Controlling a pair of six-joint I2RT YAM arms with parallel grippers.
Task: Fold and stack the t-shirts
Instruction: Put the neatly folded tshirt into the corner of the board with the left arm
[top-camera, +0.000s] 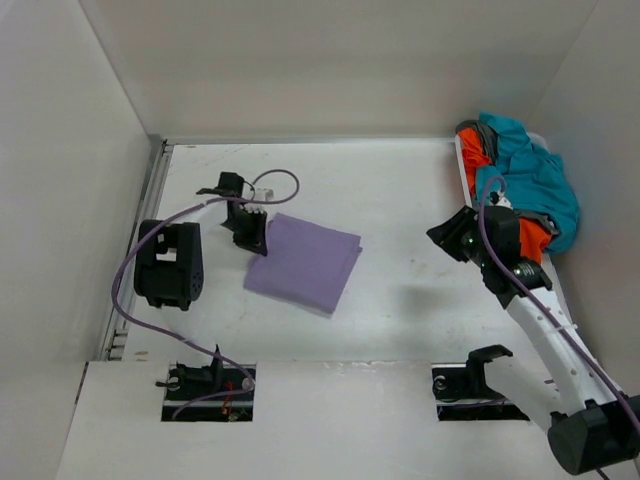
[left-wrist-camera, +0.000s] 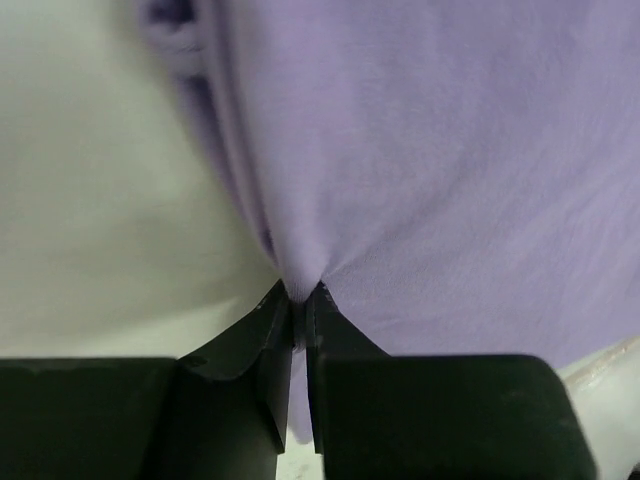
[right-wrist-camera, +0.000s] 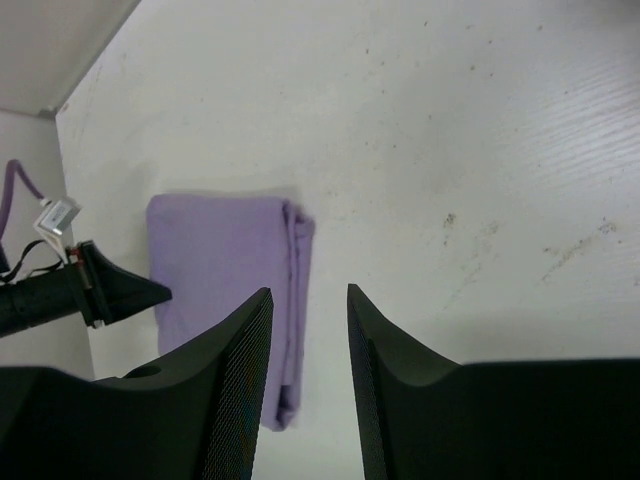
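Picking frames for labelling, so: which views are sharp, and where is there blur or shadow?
Top external: evenly lit and sharp, one faint shadow on the white table, right of centre. Left wrist: the folded lavender cloth t-shirt fills much of the frame, soft throughout, blurriest upper left. Right wrist: table specks crisp, the near black fingers slightly soft.

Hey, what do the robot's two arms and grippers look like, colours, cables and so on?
The left arm shows black parts; the right arm has a white link between black joints. A thin purple cable runs along each. The left gripper and the right gripper both have black wedge-shaped fingers tapering to points; the right one's inner faces carry a fine grid texture.
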